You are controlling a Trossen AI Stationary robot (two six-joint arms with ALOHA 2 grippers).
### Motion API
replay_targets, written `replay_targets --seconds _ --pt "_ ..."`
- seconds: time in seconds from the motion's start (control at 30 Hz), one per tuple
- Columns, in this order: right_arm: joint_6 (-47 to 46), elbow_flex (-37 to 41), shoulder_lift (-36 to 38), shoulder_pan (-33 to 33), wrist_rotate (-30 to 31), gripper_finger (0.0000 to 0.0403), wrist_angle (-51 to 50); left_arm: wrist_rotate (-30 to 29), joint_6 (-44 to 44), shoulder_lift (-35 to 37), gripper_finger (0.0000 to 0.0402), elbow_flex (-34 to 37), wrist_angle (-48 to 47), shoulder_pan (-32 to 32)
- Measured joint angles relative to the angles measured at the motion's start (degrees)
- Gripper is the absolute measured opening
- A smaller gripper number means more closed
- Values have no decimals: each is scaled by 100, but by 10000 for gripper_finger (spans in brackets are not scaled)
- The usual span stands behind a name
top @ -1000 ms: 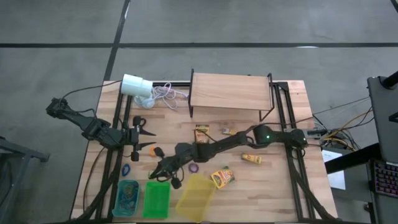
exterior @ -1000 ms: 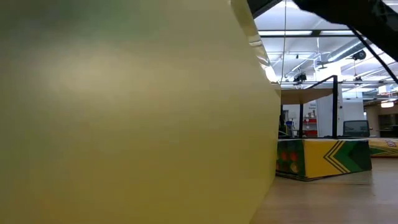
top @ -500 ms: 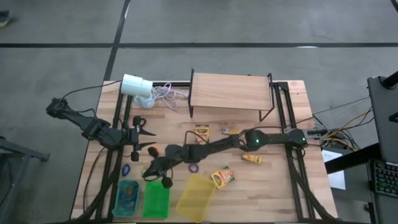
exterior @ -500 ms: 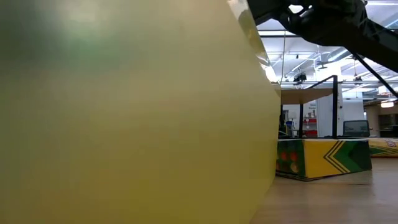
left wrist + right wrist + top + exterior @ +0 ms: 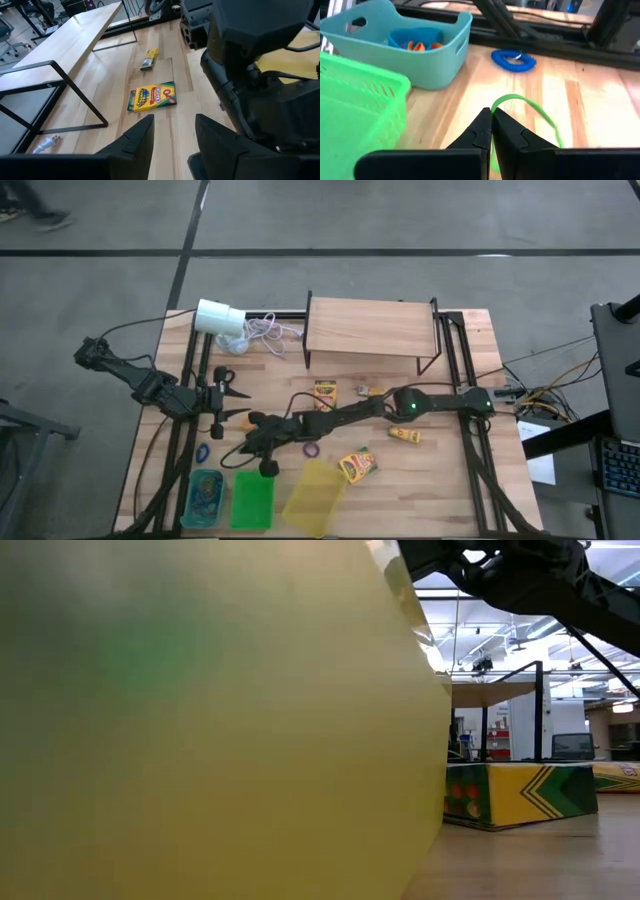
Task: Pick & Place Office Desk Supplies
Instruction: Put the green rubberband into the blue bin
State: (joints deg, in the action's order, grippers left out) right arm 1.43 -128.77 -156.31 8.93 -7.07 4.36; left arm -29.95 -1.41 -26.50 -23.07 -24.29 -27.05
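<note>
R gripper sits low over the wooden table, just beside the green mesh plastic basket. Its fingers are pinched together on a thin green rubber-band loop, which arcs up from the tips and trails off to one side. Beside the green basket stands a light-blue plastic bin with orange bands inside (a few, count unclear). A blue coiled band lies on the wood just past the bin.

L gripper hangs at the table's left side, fingers apart w/ nothing between them. Its wrist cam shows a yellow-and-green crayon box lying flat, and a small yellow packet farther on.

From above: another crayon box near the yellow plastic bin, a purple band by the R arm.
</note>
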Motion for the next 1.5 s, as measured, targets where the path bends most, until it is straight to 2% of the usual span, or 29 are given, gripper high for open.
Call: replay_targets --seconds 0.63,0.87,1.13,1.5 --pt "-101 1 23 16 -26 8 -213 0 0 0 148 0 0 0" --pt "-81 -289 63 72 -75 8 -239 0 0 0 148 0 -2 0" --pt "-101 -616 77 52 -83 8 -1618 0 0 0 148 0 -1 0" --pt "-128 -597 120 27 -14 8 -2353 0 0 0 148 -2 0 1"
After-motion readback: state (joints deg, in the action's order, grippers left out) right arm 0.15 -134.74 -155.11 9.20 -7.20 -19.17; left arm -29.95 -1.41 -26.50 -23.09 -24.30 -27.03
